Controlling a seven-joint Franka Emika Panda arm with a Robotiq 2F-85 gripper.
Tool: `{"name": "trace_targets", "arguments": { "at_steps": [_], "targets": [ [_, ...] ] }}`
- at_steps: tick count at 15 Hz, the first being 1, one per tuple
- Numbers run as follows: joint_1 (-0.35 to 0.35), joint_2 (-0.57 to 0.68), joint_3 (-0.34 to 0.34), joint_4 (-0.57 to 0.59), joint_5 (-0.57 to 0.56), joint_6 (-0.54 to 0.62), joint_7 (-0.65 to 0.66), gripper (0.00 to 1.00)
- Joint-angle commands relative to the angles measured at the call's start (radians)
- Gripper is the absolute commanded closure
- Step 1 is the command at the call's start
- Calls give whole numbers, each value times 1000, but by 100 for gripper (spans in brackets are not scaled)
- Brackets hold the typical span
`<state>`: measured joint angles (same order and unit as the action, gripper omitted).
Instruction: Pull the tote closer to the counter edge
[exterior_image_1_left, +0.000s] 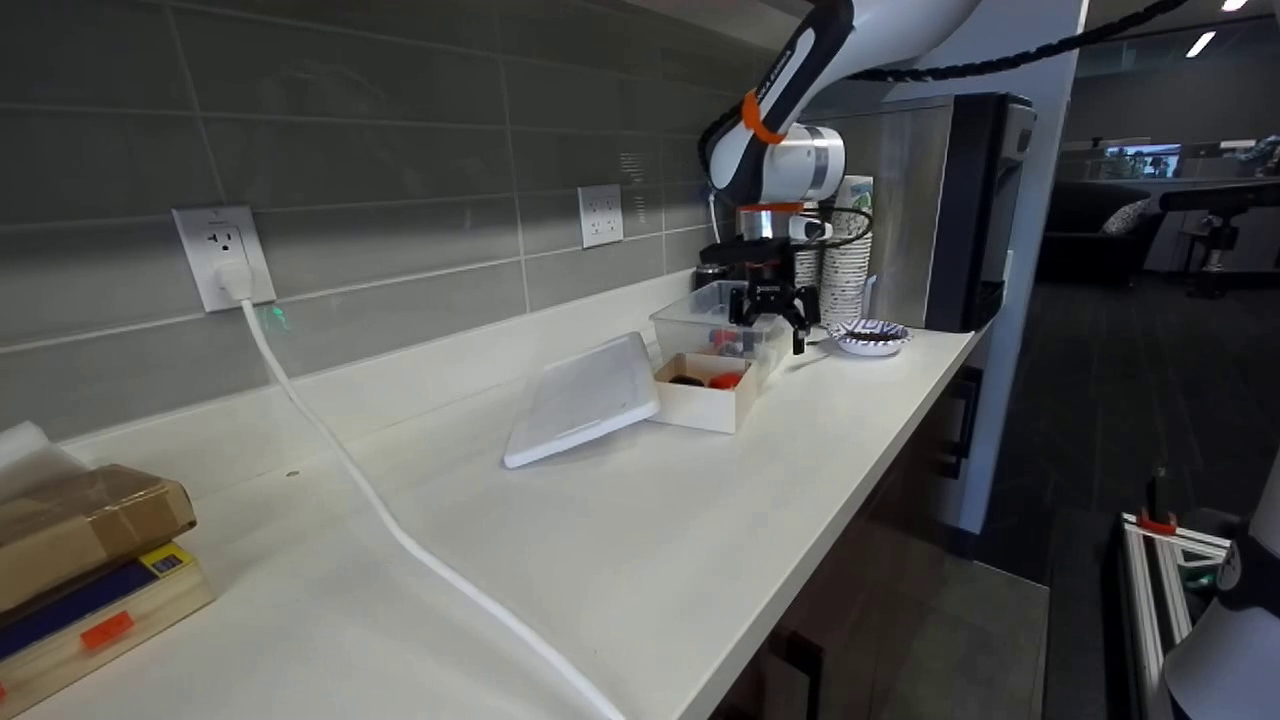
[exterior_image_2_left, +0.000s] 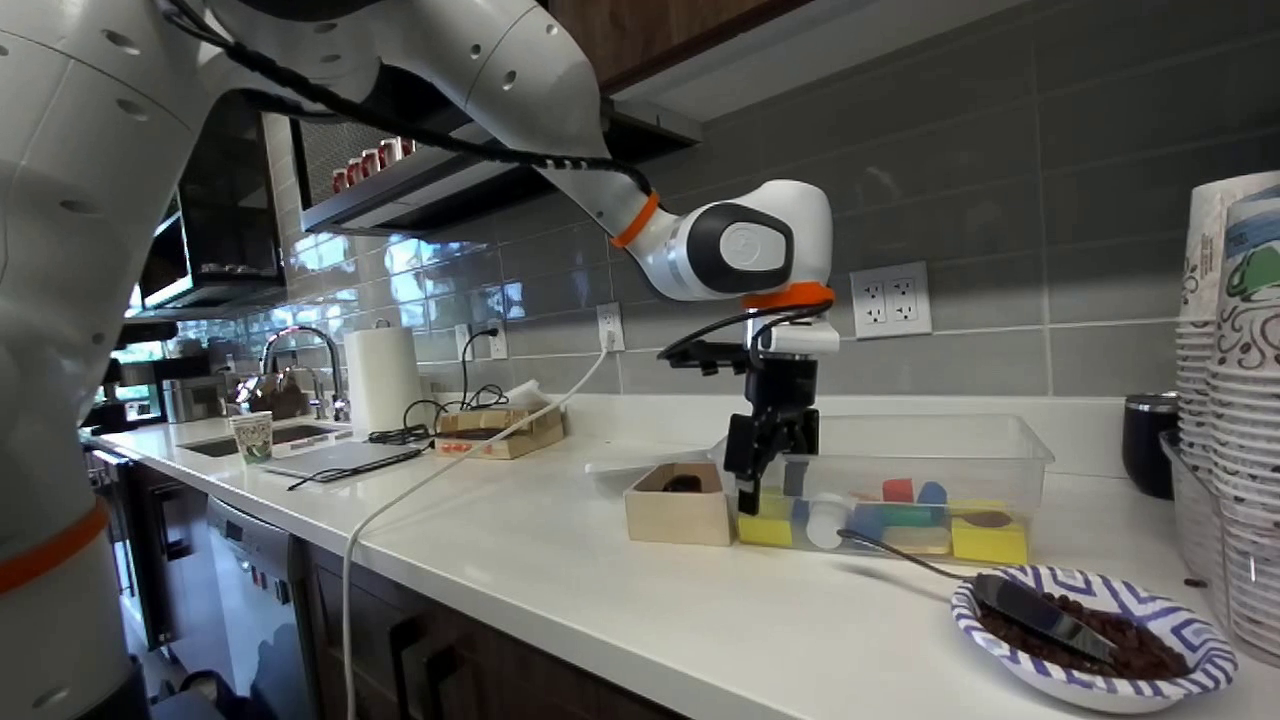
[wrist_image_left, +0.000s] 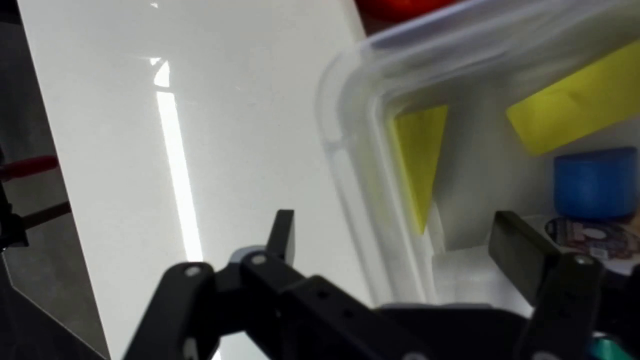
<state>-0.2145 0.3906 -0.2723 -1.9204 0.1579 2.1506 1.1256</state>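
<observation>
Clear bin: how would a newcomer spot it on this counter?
On the white counter, along the grey tiled wall, find the black end effector. The clear bin is right there, one side between the open fingers, beside a pale box. Unlike that box, it is see-through and holds yellow and blue blocks.

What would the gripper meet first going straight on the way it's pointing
Straight down, likely the tote, inside the front wall the open jaws seem to straddle; the outer jaw might touch the counter first. Depth is unclear.
</observation>
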Motion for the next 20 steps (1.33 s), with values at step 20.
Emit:
{"name": "trace_targets", "arguments": {
  "at_steps": [20],
  "targets": [
    [58, -297, 8, -326, -180, -79, 208, 0]
  ]
}}
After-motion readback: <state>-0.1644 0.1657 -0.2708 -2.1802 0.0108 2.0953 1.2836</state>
